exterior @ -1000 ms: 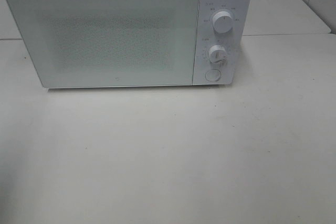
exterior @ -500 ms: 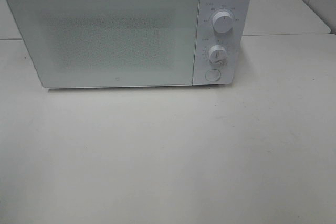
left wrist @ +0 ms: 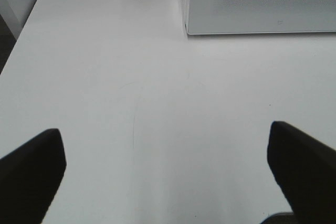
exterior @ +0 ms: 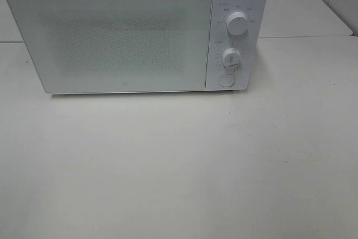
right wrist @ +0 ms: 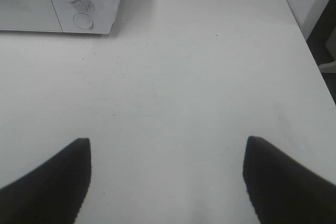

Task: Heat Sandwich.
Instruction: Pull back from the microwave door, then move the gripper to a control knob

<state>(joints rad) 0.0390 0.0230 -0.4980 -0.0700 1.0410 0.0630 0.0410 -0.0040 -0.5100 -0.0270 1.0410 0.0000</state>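
white table (exterior: pixel 179 166) holds one shut microwave (exterior: pixel 123 37), its contents hidden.

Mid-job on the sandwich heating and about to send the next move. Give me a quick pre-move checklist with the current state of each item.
1. Door of the white microwave fully shut: ok, it sits flush.
2. Sandwich located: cannot tell. It shows in no view, and nothing can be made out through the frosted door.
3. Left hand open and empty: ok, it is over the bare white table.
4. Right hand open and empty: ok.
5. Round white button below the two dials unobstructed: ok, nothing stands in front of it.
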